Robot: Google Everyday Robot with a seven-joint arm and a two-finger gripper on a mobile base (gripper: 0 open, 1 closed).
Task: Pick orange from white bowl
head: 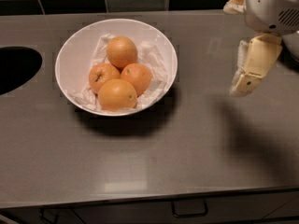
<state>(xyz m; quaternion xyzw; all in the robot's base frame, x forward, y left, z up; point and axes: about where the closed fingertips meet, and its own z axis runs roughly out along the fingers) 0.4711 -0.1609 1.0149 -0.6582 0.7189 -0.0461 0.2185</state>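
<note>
Wide, shallow glossy white bowl sits left of centre on the grey tabletop. The deep-orange, slightly egg-shaped orange lies in it, rightmost fruit. Gripper hangs far right, well apart, with the orange to its left. Opening: fully open.

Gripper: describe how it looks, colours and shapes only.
The gripper, at the upper right over the counter, is a cream-tan, blocky piece tapering to a blunt tip, with a small dark dot near that tip and a pale ribbed strip along its left side. Above it sits a rounded white housing with thin vent slits. No cables or lettering show.
</note>
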